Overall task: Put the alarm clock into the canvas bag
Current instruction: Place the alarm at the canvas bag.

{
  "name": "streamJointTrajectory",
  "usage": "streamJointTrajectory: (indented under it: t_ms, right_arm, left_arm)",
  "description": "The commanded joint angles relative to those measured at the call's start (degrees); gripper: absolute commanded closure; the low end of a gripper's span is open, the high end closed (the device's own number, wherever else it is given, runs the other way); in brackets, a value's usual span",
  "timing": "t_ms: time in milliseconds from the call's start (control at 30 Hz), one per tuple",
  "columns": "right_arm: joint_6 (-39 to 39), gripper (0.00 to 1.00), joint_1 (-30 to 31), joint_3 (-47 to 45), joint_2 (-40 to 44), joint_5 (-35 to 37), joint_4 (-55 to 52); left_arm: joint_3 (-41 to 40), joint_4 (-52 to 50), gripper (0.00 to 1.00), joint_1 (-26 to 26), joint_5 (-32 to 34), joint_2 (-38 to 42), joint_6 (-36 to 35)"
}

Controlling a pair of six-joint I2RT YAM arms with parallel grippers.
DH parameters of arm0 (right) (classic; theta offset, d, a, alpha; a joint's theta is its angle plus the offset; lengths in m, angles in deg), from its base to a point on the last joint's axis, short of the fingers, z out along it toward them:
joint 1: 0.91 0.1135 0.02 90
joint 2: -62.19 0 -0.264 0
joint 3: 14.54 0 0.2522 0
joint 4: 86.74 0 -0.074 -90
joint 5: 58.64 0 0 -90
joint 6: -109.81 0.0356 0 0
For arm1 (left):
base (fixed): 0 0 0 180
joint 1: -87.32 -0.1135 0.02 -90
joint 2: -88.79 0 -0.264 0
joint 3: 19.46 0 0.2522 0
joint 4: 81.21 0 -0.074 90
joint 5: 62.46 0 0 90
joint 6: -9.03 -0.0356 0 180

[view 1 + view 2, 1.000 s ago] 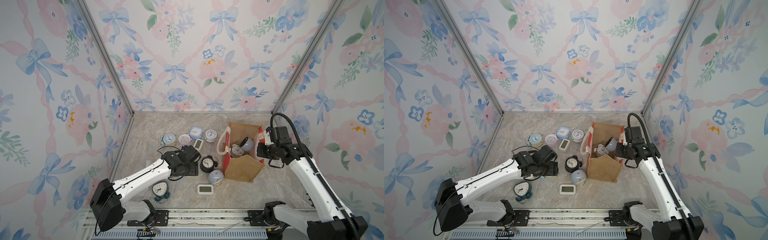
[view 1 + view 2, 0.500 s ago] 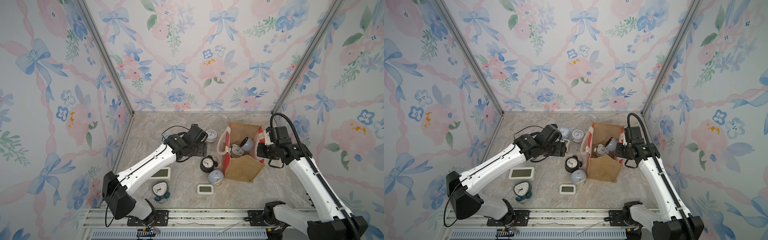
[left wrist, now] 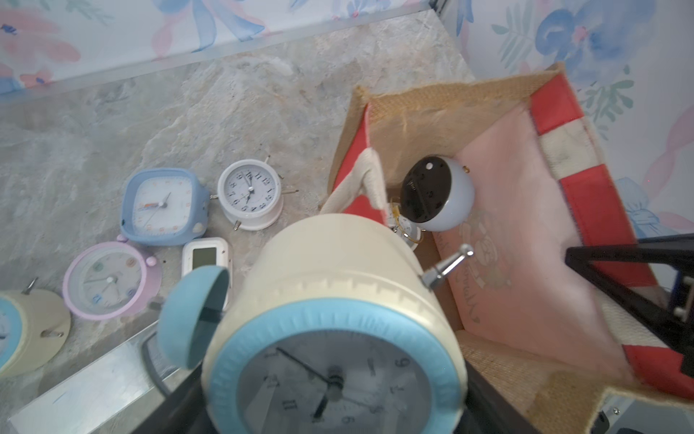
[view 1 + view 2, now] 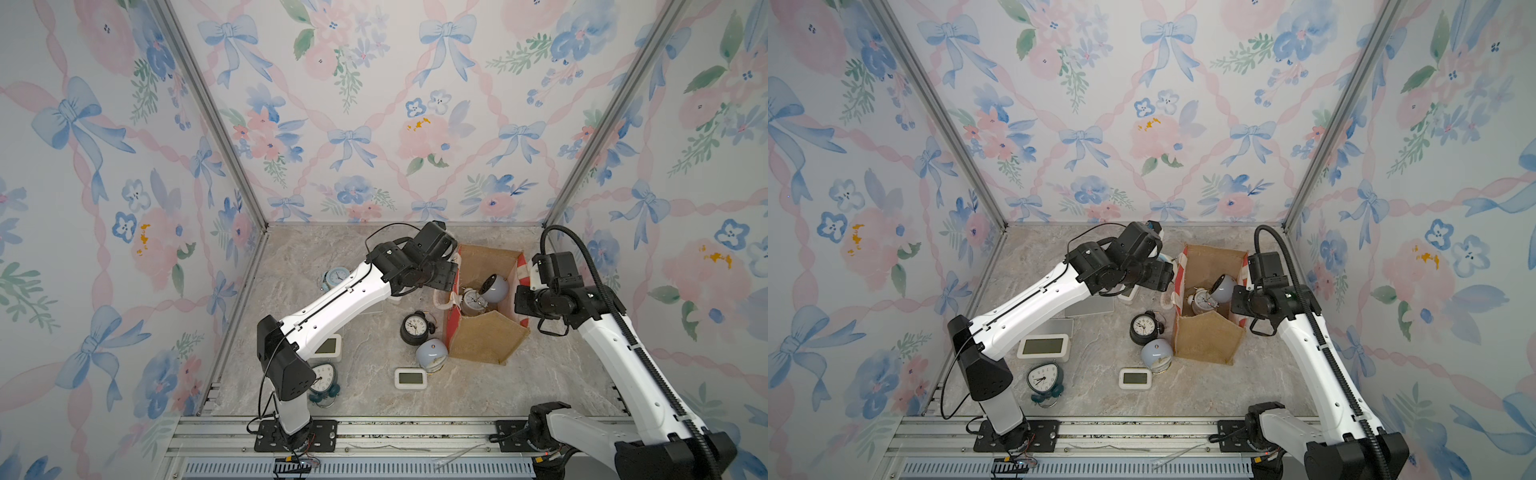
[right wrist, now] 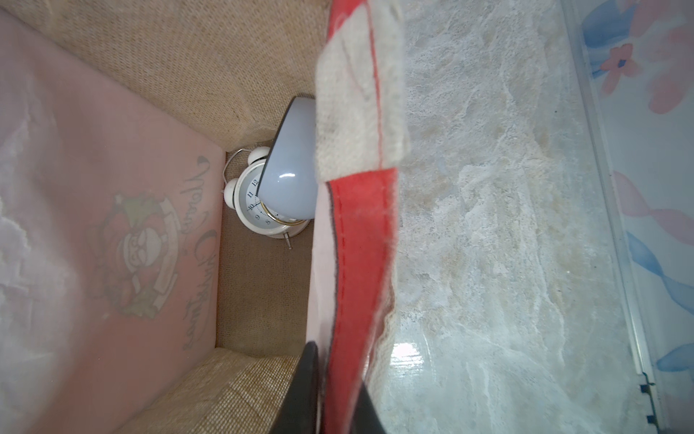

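In the left wrist view a cream alarm clock [image 3: 338,285] with a blue bezel and blue bells fills the space between the jaws of my left gripper [image 3: 334,413], which is shut on it. In both top views that gripper [image 4: 446,272] [image 4: 1160,276] hovers at the left rim of the canvas bag [image 4: 486,340] [image 4: 1208,336], which stands open. My right gripper [image 5: 338,406] [image 4: 521,299] is shut on the bag's red right side panel [image 5: 356,240]. A grey dome clock [image 4: 494,286] and a white twin-bell clock [image 4: 471,301] lie inside the bag.
Left of the bag on the marble floor lie a black clock [image 4: 414,328], a pale blue dome clock [image 4: 432,355], a small white digital clock [image 4: 410,378], a larger one [image 4: 328,347] and a teal clock [image 4: 324,380]. A blue square clock [image 3: 165,206], a white round clock [image 3: 251,199] and a lilac clock [image 3: 110,280] lie near the back.
My left arm has risen and swung from the front left of the floor back and right to the bag's left rim. The right arm and the bag have stayed put.
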State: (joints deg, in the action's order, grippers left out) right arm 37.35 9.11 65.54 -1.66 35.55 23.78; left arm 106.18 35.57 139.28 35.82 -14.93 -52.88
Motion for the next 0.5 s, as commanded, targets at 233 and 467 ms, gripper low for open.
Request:
streamJointTrajectory:
  t_ms: [233, 467]
  right_arm:
    - [0.3, 0.87, 1.2, 2.1, 1.3, 1.6, -2.8]
    - [0.3, 0.87, 1.3, 2.6, 1.5, 1.9, -3.1]
  left_arm:
    - [17.9, 1.1, 0.32, 4.0, -4.5, -11.5, -4.2]
    - [22.3, 1.1, 0.32, 5.4, -7.4, -17.1, -3.9]
